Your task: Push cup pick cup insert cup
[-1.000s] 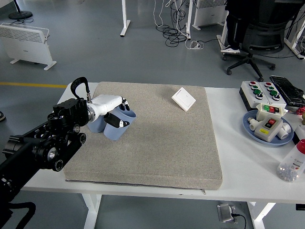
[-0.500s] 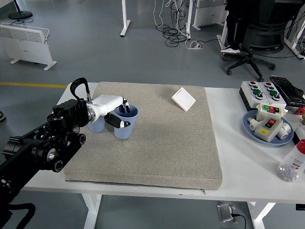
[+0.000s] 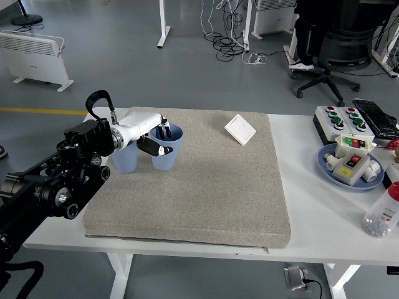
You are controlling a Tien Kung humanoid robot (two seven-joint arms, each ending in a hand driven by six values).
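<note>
head view, near to far: white table (image 3: pixel 324 233) edge at the bottom, topped by a grey felt mat (image 3: pixel 206 187) covering most of the surface. entering from the lower left, the black left arm (image 3: pixel 56 187), reaching in over the mat's left side. at its end, the left hand (image 3: pixel 148 134), white-shelled with black fingertips, closed around a blue cup (image 3: pixel 167 148): thumb on the outer wall, other fingers hooked over the rim and into the mouth. cup upright, mouth open to the camera; whether raised off the mat or resting on it, impossible to tell. just beside it to the left, a second blue cup (image 3: pixel 125 157), upright on the mat, partly hidden beneath the wrist and touching or nearly touching the held one. farther back on the mat, well apart from both cups, a white square switch plate (image 3: pixel 240 129), lying flat and turned at an angle. off to the right on bare table, a blue dish (image 3: pixel 330 171) holding white button boxes, a clear bottle (image 3: pixel 383 215) near the edge, and behind them a white control box (image 3: pixel 341 119) with red and green buttons. beyond the table, grey floor, a white heater (image 3: pixel 34 56) and a black office chair (image 3: pixel 330 43).
</note>
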